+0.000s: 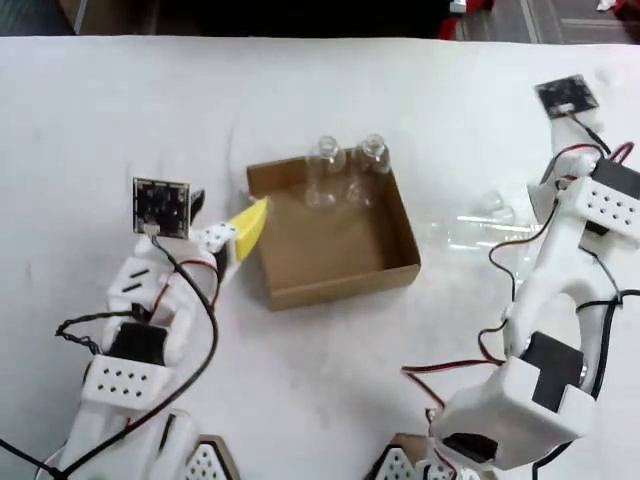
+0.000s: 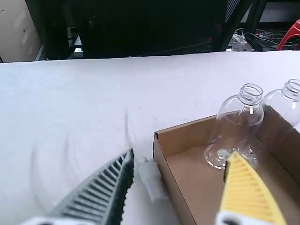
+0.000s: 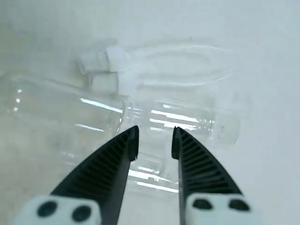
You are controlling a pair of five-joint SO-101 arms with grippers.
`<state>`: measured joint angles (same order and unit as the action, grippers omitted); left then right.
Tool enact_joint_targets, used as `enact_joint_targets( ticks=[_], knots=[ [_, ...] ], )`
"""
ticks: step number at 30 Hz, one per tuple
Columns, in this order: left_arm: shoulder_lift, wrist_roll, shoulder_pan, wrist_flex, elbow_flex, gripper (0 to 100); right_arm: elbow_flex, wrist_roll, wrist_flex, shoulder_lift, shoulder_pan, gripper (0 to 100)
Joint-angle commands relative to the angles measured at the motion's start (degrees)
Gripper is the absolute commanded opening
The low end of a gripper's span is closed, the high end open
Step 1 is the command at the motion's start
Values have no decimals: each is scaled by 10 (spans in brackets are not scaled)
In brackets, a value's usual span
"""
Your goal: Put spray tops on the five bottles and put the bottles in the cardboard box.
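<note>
the brown cardboard box (image 1: 345, 283) sits in the middle of the white surface (image 1: 120, 110). two clear plastic bottles (image 1: 324, 168) stand upright against its far wall, their necks bare of any spray top. the left pincer (image 2: 180, 157) is spread wide, its yellow finger over the box floor and its grey one outside, just beside a small white spray top (image 2: 150, 178) lying by the box's outer wall. the right pincer (image 3: 153, 136) hovers with its fingers a little apart, gripping nothing, above several clear bottles lying on their sides (image 3: 187, 119) next to loose white spray tops (image 3: 101, 61), off to the right of the box. the risks, as i judge them: the round, slick bottles could roll or squirt out of a closing grip, and the left pincer, straddling the wall, could shove the box and topple the uncapped pair inside.
</note>
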<state>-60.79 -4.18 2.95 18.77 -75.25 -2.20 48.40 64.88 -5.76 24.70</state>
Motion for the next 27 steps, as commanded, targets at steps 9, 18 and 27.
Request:
enact_joint_targets(
  ticks=[9,18,27],
  knots=[
    [-18,6,1,-15,6,294,-4,305,175,83,-143,105],
    [-18,6,1,-15,6,294,-6,343,203,38,-218,133],
    [-15,7,1,-42,-1,294,-6,347,174,-32,-224,235]
  ],
)
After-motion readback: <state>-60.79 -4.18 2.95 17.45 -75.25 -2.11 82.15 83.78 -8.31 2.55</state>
